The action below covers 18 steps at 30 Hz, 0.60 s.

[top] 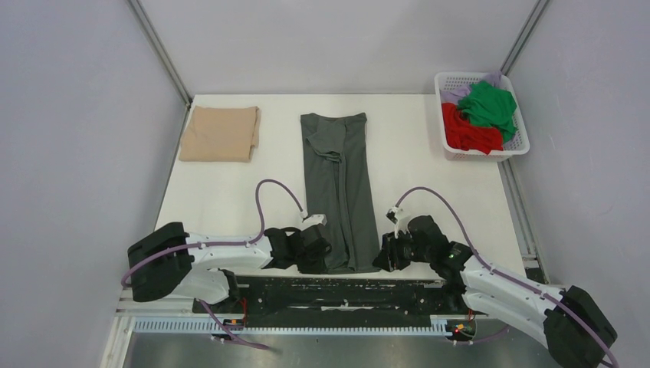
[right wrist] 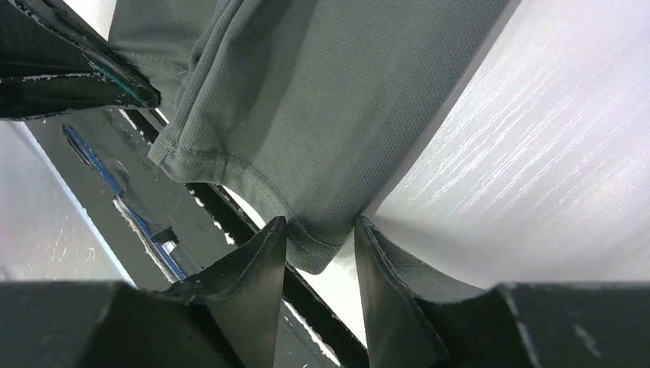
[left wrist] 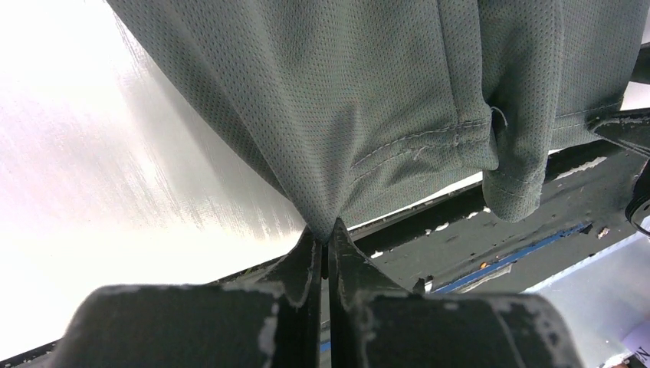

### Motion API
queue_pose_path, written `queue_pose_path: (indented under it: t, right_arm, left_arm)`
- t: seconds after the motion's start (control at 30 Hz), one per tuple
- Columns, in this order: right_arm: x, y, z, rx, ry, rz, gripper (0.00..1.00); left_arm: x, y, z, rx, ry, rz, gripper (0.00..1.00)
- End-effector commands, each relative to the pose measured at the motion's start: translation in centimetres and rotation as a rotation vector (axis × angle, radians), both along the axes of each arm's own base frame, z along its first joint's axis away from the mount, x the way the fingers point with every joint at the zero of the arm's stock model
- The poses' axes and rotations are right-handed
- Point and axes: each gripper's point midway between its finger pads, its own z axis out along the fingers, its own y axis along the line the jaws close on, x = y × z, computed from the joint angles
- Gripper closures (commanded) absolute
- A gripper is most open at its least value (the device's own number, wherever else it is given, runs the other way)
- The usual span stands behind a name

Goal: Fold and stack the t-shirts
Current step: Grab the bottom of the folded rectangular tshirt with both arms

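Lengthwise, the dark grey t-shirt (top: 336, 184) lies as a narrow folded strip down the middle of the white bench (top: 230, 192), its long axis running away from the arms and its hem nearest them. The left fingers (left wrist: 306, 264) are pinched tight on the hem's left corner of fine mesh knit. The right fingers (right wrist: 257, 272) stand apart astride the stitched right corner, seemingly not yet gripping.

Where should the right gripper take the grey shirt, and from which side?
Its near right hem corner, from the near side. The grey shirt lies in a long strip; that corner sits inside the open right gripper, and the left gripper pinches the other near corner.
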Motion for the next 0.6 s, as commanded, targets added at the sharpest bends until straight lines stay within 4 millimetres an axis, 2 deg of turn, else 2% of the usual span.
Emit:
queue_pose_path:
  t: [0.0,0.23,0.37,0.43,0.5,0.57]
  right_arm:
    - [-2.1,-1.7,-1.9,-0.097,0.085,0.025,0.59]
    - [-2.7,-0.8,-1.7,-0.052,0.101,0.047,0.61]
    - [-2.8,-0.7,-2.1,-0.053,0.118,0.037,0.68]
    - [-2.9,-0.7,-2.2,-0.058,0.124,0.033,0.76]
    - [-2.8,-0.7,-2.1,-0.053,0.121,0.021,0.99]
    - [-3.1,-0.8,-1.6,-0.048,0.117,0.036,1.00]
  left_arm:
    - [-0.3,1.3,-0.3,0.049,0.018,0.053,0.98]
    - [-0.5,0.9,-0.1,0.016,0.016,0.055,0.98]
    - [-0.5,0.7,-0.1,0.014,0.015,0.052,0.98]
    - [-0.6,0.7,-0.1,0.014,0.014,0.054,0.98]
    - [-0.9,1.1,0.0,0.022,0.008,0.056,0.98]
    - [-1.5,1.8,0.4,0.049,-0.015,0.049,0.98]
